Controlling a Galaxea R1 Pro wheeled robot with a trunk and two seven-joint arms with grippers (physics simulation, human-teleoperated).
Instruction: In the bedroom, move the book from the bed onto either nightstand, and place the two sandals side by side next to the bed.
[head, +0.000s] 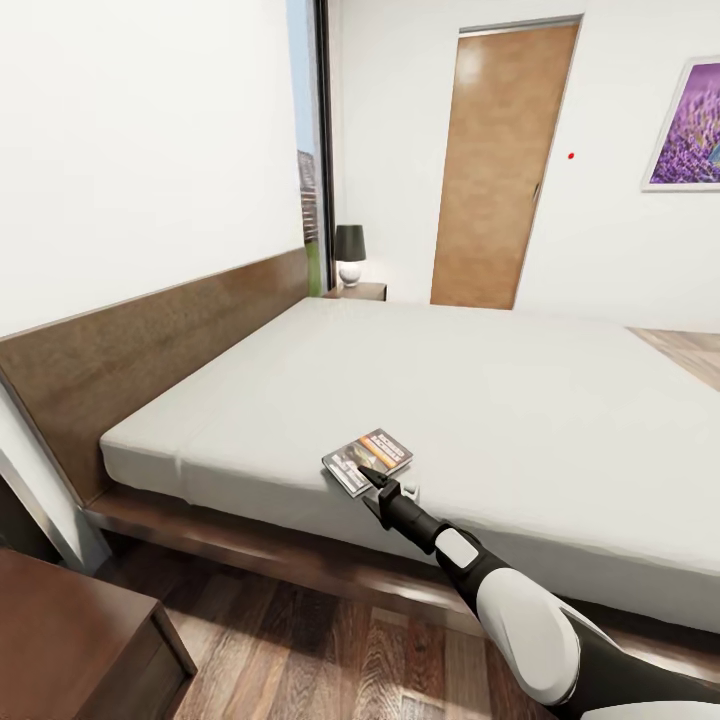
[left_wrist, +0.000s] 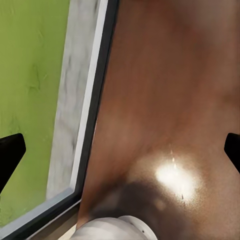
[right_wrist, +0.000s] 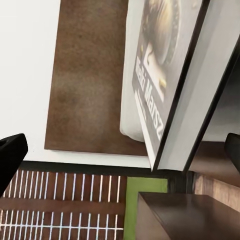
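Observation:
The book (head: 368, 459), a thick hardcover with an orange band, lies flat near the front edge of the bed (head: 480, 380). My right gripper (head: 383, 489) reaches up from the floor side to the book's near corner. In the right wrist view the book (right_wrist: 165, 75) looms close and the right gripper (right_wrist: 120, 152) is open, its fingertips (right_wrist: 10, 152) spread wide to either side. The left gripper (left_wrist: 120, 152) is open above the glossy top of a nightstand (left_wrist: 165, 100). The sandals are out of view.
A dark nightstand (head: 70, 640) stands at the near left by the brown headboard (head: 150, 340). A second nightstand (head: 362, 291) with a black-shaded lamp (head: 349, 253) sits beyond the bed, beside a wooden door (head: 500, 170). Wood floor (head: 300, 640) runs along the bed's front.

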